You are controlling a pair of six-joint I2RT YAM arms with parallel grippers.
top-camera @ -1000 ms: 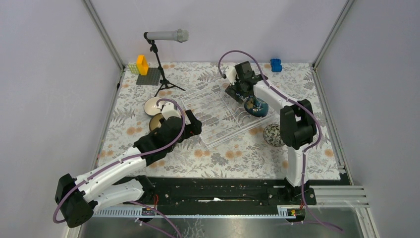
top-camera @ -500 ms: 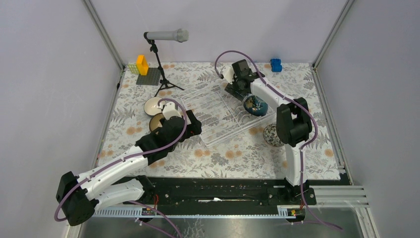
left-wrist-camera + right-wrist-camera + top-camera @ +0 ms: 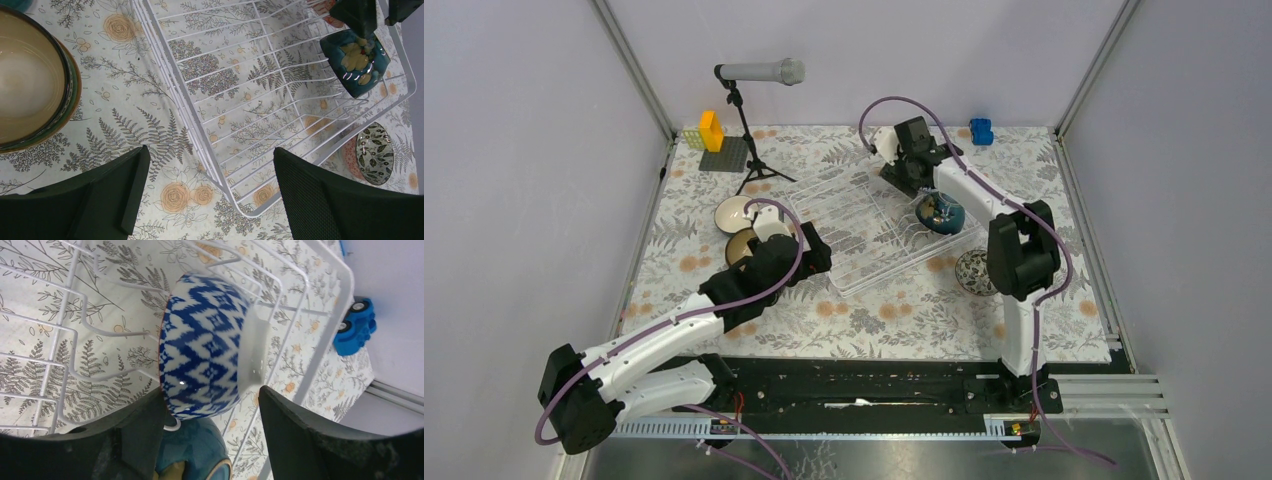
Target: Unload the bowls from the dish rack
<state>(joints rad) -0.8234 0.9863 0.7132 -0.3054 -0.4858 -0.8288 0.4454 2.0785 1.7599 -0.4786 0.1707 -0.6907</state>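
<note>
Top external view: left fingers wide and empty, right fingers astride the zigzag bowl

Left of centre, two bowls stand on the flowered table [image 3: 874,310]: a white-inside bowl [image 3: 732,212] and, just below it in the frame, a cream-inside bowl [image 3: 744,245]. The left gripper [image 3: 816,252] hangs just right of them, at the lower left edge of the dish rack [image 3: 864,240]. In the left wrist view its fingers [image 3: 100,200] are spread wide. Between them are only the tablecloth and the near corner of the rack, and they hold nothing.

The rack lies slanted in the middle of the frame. At its right end, inside it, sits the dark teal and gold bowl [image 3: 944,215]. The right gripper [image 3: 919,190] is just above this bowl in the picture. In the right wrist view the blue-white zigzag bowl [image 3: 207,345] stands on its edge between the rack wires. The two fingers [image 3: 320,440] are one at each side of it, one by the rim and one by the foot. They are very close to it, but I cannot tell if they already press on it.

At the lower right, a leaf-patterned bowl [image 3: 976,270] rests on the table, outside the rack and just beside its corner.
</note>
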